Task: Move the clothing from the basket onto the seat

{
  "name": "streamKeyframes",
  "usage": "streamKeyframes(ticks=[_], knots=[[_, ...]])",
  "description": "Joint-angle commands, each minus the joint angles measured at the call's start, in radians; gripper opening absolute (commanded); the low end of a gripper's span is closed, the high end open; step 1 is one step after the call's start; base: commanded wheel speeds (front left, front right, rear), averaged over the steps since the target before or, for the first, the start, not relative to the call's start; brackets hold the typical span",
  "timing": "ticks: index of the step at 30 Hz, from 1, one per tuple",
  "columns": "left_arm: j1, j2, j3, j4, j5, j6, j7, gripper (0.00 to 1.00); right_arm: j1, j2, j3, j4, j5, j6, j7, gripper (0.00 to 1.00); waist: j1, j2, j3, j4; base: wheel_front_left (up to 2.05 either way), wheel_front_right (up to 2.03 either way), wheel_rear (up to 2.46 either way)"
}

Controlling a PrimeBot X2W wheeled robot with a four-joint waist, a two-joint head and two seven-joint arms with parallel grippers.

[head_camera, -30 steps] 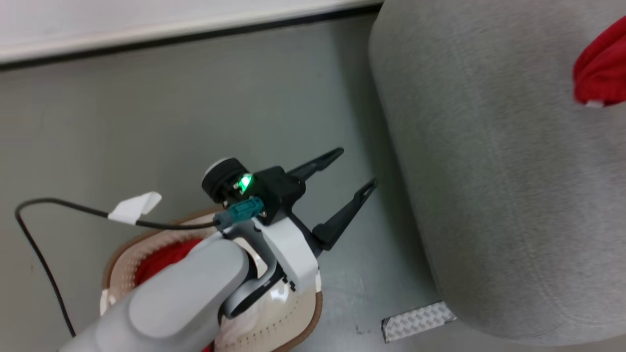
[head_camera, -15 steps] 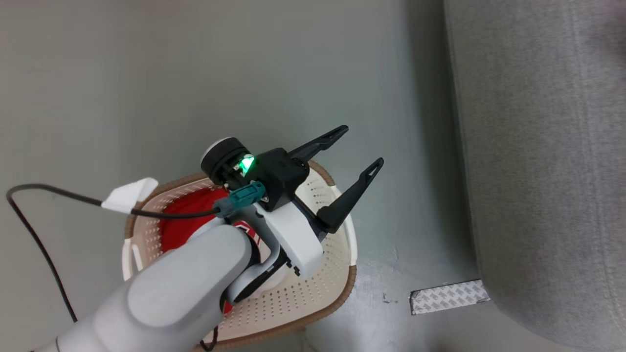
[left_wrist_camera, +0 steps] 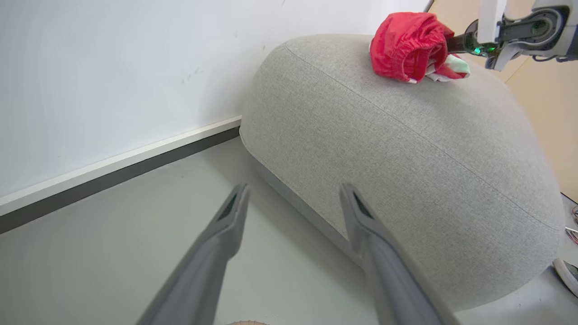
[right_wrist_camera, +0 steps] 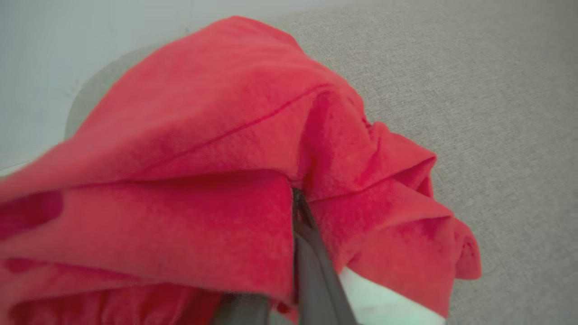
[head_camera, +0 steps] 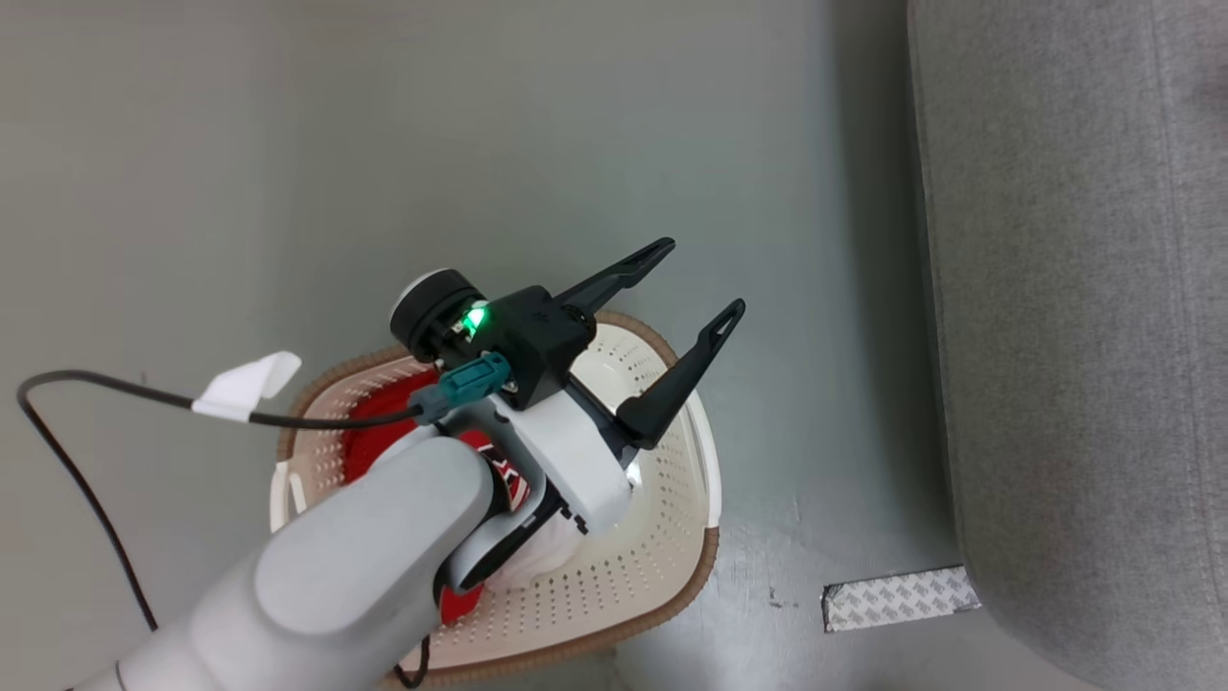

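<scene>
Turning back puts the released left pincer point(head_camera: 702, 276) over the floor just past the basket's rim; right pincer point(right_wrist_camera: 295, 198) grasps a garment point(left_wrist_camera: 406, 45) on the seat point(left_wrist_camera: 406, 158).

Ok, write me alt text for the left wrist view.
The left gripper, fingers open, hangs above grey floor, pointing at a large grey seat by a white wall. On top of the seat, the right gripper pinches a bunched red garment with white trim.
</scene>
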Motion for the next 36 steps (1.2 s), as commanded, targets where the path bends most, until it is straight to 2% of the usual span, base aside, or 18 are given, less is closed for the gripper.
streamKeyframes(ticks=[1,8,14,20,26,36], knots=[[0.005,-0.001,0.003,0.006,-0.011,-0.002,-0.007,1.0,-0.007,-0.007,0.005,0.003,0.005,-0.002,-0.001,1.0,-0.0001,0.0,-0.009,-0.002,0.0,0.0,0.0],[0.036,-0.011,0.002,0.04,-0.032,-0.004,-0.036,1.0,0.027,-0.013,0.056,0.001,-0.005,-0.002,0.001,1.0,-0.0001,0.0,-0.098,-0.014,0.0,0.0,0.0],[0.094,-0.015,0.011,0.078,-0.061,0.001,-0.074,1.0,0.077,-0.036,0.114,-0.034,-0.02,-0.002,-0.004,1.0,-0.0001,0.0,-0.232,-0.023,0.0,0.0,0.0],[0.172,-0.006,0.041,0.098,-0.099,0.013,-0.108,1.0,0.139,-0.068,0.162,-0.118,-0.007,-0.002,-0.016,1.0,-0.0001,0.0,-0.364,-0.021,0.0,0.0,0.0],[0.252,0.005,0.092,0.097,-0.128,0.035,-0.123,1.0,0.211,-0.094,0.186,-0.224,0.001,-0.002,-0.088,1.0,-0.0001,0.0,-0.49,0.006,0.0,0.0,0.0],[0.391,0.058,0.23,0.059,-0.139,0.088,-0.129,1.0,0.33,-0.024,0.203,-0.41,-0.001,-0.002,-0.237,1.0,-0.0001,0.0,-0.642,0.069,0.0,0.0,0.0]])
